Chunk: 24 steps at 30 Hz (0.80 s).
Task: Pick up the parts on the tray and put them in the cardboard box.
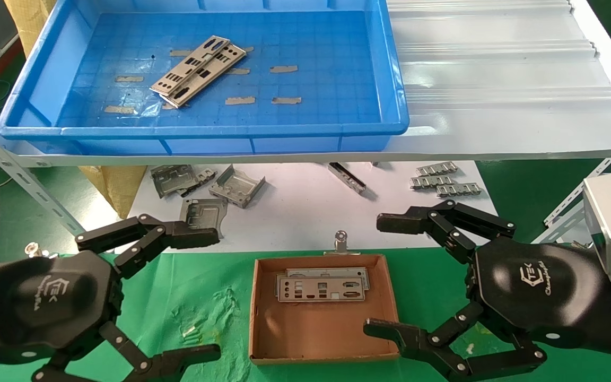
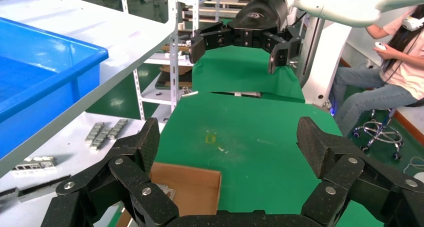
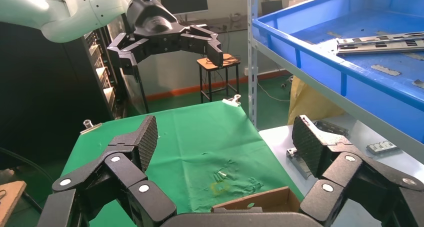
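Parts (image 1: 198,70) are still lying stacked in the tray (image 1: 45,90) on the shelf, while two are already resting in the box (image 1: 263,329). Both tools, left (image 1: 178,292) and right (image 1: 385,276), are hovering beside the box, spread wide and carrying nothing.

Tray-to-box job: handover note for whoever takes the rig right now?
Left gripper: open, empty, low over the green cloth left of the cardboard box.
Right gripper: open, empty, beside the box's right wall.
Done: plates in the box lie flat at its far end; they look like two, overlapping.
Left: plates in the tray, a small overlapping stack on the blue tray up on the shelf; the exact count is unclear.
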Each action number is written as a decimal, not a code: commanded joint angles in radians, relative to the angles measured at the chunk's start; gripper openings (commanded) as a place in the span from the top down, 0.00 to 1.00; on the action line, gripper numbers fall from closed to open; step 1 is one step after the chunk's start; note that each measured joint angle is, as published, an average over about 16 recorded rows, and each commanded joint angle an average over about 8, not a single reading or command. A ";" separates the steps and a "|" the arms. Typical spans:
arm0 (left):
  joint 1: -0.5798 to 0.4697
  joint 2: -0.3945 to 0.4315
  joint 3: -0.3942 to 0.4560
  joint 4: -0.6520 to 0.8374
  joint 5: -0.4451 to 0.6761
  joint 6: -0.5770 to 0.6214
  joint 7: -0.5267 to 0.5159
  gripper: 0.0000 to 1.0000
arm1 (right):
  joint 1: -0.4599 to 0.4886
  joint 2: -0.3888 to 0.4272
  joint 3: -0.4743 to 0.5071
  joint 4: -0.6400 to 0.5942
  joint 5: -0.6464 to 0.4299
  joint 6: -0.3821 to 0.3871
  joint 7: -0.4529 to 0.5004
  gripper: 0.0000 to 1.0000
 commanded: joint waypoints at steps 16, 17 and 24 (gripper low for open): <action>-0.001 0.002 0.001 0.003 0.001 0.000 0.001 0.00 | 0.000 0.000 0.000 0.000 0.000 0.000 0.000 0.00; -0.001 0.002 0.001 0.003 0.001 0.000 0.001 0.00 | 0.000 0.000 0.000 0.000 0.000 0.000 0.000 0.00; -0.002 0.002 0.002 0.004 0.001 0.000 0.002 0.00 | 0.000 0.000 0.000 0.000 0.000 0.000 0.000 0.00</action>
